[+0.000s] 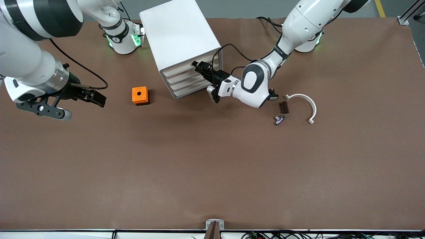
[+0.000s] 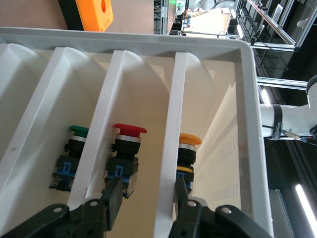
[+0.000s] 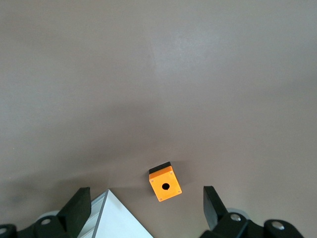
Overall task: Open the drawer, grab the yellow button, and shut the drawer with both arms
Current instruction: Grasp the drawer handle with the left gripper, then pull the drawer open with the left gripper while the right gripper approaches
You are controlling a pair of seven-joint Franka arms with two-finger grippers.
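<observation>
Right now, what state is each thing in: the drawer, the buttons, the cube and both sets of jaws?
drawer: pulled open, compartments exposed.
button: yellow cap, lying in the end compartment, not gripped.
red button: lying in the next compartment.
green button: lying in its own compartment.
left gripper: jaws open, low in the drawer, one either side of a divider.
right gripper: jaws open, waiting over bare table.
orange cube: on the table, hole upward.

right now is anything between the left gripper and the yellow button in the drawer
Yes. The left gripper is open inside the drawer, and a white divider wall runs up between its fingers. The yellow button sits just past the finger on its side of that wall, so the gripper straddles the divider, not the button.
</observation>
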